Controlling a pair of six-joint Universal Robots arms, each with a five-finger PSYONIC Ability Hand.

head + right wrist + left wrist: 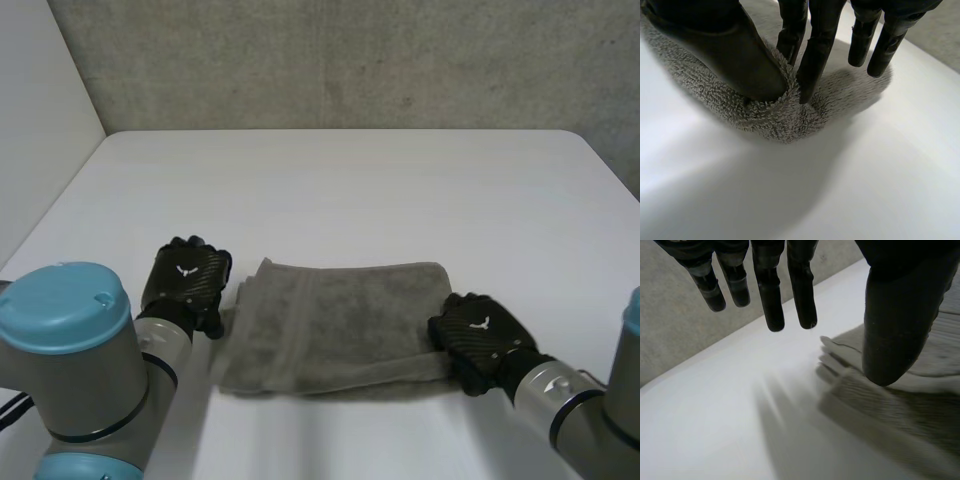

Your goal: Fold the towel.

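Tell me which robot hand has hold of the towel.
The right robot hand pinches the towel between thumb and fingers; the left robot hand hangs open.

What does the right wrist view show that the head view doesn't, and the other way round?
Right wrist view: the right hand pinches a raised fold of the towel between thumb and a finger. Head view: the towel's whole outline on the table, with the left hand beside its left edge. Shared: the right hand at the towel's right end, on the white table.
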